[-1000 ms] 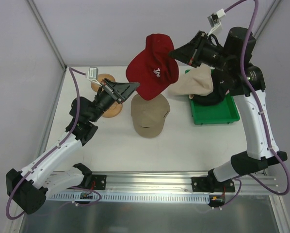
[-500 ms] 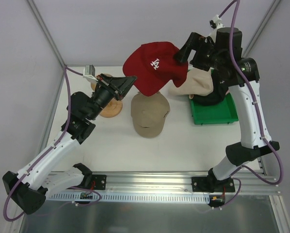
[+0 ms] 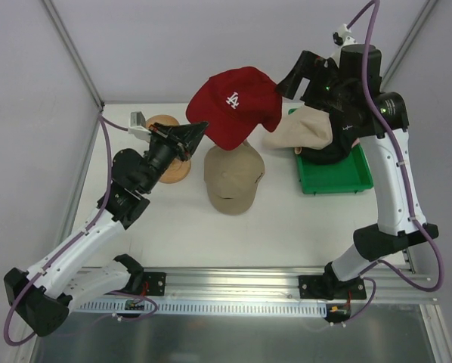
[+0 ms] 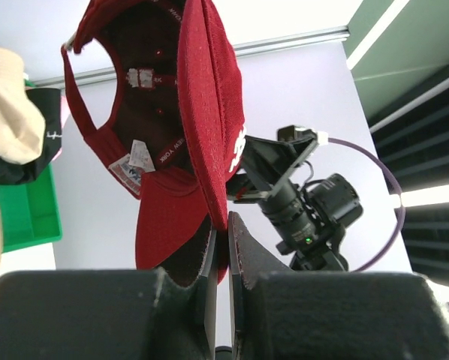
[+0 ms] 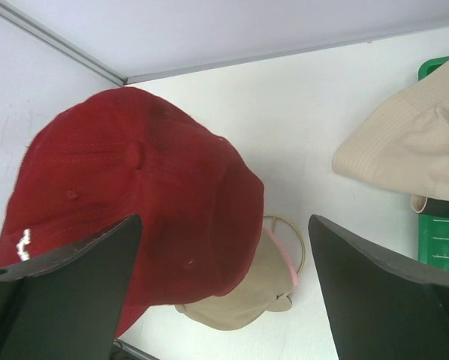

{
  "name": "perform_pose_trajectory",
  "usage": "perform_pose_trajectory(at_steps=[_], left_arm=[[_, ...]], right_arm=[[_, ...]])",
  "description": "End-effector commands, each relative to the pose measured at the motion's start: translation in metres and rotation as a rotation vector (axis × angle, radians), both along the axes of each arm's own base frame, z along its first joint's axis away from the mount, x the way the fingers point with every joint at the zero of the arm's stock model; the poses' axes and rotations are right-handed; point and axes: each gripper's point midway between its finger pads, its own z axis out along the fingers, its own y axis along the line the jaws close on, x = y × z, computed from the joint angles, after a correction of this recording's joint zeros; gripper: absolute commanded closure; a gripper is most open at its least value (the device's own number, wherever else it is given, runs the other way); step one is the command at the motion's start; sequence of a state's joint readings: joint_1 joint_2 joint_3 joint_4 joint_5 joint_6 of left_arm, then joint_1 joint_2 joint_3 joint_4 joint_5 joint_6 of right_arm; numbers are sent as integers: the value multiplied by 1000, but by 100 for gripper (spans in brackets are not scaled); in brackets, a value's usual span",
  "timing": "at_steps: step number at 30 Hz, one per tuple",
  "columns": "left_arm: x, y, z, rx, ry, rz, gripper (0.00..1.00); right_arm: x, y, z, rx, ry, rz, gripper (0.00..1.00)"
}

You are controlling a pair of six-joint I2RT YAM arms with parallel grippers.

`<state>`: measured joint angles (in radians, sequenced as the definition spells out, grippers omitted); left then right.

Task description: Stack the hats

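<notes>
**Red cap in the air, held by your left claw only**

Your left claw (image 4: pixel 221 225) is squeezed tight on the brim of the red cap (image 3: pixel 237 106). The cap hangs in the air, above the tan cap (image 3: pixel 233 178) and a little behind it. From the top camera you see the cap's round top and its white letters. From the left wrist camera you see its dark inside and its tags.

Your right claw (image 5: pixel 224 221) is spread wide apart with nothing in it. It is up high, behind the tan cap and to its right, close by the red cap's edge. You cannot tell if it touches the red cap.

The tan cap lies flat on the table. To its right sits the green tray (image 3: pixel 335 178), with the cream bucket hat (image 3: pixel 301 130) lying on top of the black hat (image 3: pixel 328 151). To the tan cap's left stands the wooden stand (image 3: pixel 169 170).
</notes>
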<state>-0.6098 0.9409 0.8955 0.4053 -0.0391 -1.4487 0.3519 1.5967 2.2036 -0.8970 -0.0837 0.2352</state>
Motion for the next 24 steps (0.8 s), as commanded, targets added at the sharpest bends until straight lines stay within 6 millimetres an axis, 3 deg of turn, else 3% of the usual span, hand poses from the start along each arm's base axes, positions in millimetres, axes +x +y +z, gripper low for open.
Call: perform_pose_trajectory(at_steps=[1, 5, 8, 10, 12, 24], left_arm=[[-7, 7, 20, -96, -70, 10, 100], [-7, 14, 3, -107, -56, 36, 100], [-7, 15, -6, -119, -62, 38, 100], [-8, 15, -13, -117, -61, 38, 100], [-9, 15, -22, -114, -59, 35, 100], [-17, 19, -51, -135, -76, 24, 100]], right_arm=[[-12, -4, 27, 28, -57, -1, 2], [-3, 18, 24, 66, -28, 76, 5], [7, 34, 19, 82, -18, 116, 15], [16, 44, 8, 64, 6, 132, 18], [19, 49, 8, 62, 0, 142, 21], [41, 74, -35, -8, 69, 184, 42]])
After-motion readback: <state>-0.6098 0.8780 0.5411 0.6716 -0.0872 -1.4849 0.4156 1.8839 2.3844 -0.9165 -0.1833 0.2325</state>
